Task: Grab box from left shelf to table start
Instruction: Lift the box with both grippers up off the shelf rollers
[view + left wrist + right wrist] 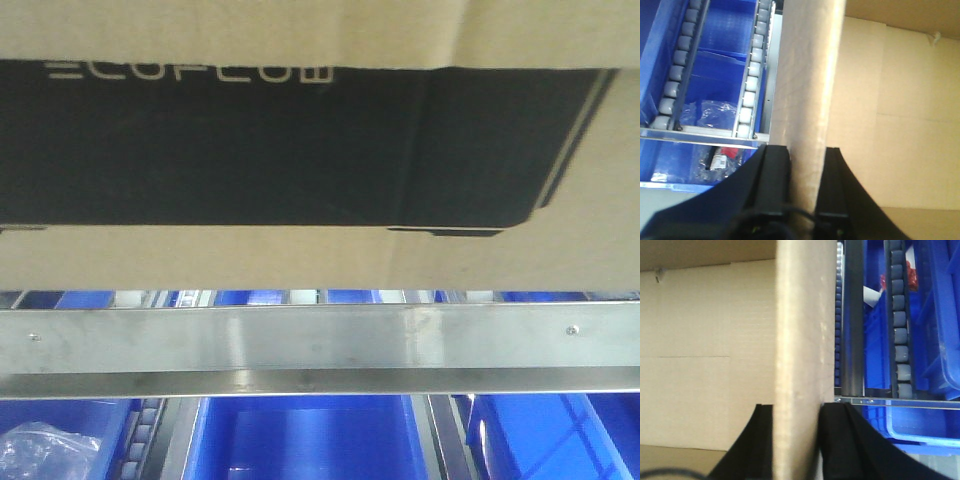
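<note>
Left gripper (806, 152) and right gripper (796, 409) each clamp a box (300, 265) wall between closed jaws.

Brown corrugated box (300, 265), black panel (250, 150) with white lettering; brushed-silver shelf (300, 342); blue bins (310, 440) at 6 o'clock.

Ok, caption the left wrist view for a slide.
Left end effector clamps the cardboard box wall beside the shelf rollers and blue bins.

All 3 views are soft and slightly blurred, evenly lit, with glare on the shelf (300, 340) rail.
</note>
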Motion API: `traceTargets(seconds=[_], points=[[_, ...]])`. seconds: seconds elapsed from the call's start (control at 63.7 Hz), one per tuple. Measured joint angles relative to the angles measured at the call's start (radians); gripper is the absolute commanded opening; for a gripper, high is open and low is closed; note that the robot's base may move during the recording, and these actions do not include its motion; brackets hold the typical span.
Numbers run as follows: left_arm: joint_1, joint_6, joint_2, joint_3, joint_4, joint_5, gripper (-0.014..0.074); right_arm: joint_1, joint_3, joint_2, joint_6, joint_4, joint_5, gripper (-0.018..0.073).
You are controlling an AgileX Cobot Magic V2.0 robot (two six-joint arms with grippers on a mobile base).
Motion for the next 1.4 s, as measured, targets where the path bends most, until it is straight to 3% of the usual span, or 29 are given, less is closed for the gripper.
traceTargets(seconds=[0.471, 0.753, 0.894, 1.396], points=[[0.0, 0.029, -0.038, 0.037, -0.013, 0.005, -0.0094, 0.002, 0.001, -0.011, -0.003, 0.02, 0.018, 0.0057], [-0.094, -0.034, -0.038, 0.038, 0.067, 0.007, -0.0094, 0.008, 0.001, -0.011, -0.043, 0.022, 0.02, 0.0057], [-0.126, -0.049, -0.038, 0.038, 0.108, 0.015, -0.0094, 0.057, 0.001, -0.011, -0.041, -0.002, 0.02, 0.0057], [-0.134, -0.071, -0.064, 0.041, 0.121, -0.029, -0.0094, 0.089, 0.001, -0.055, -0.035, -0.056, -0.012, 0.0057]])
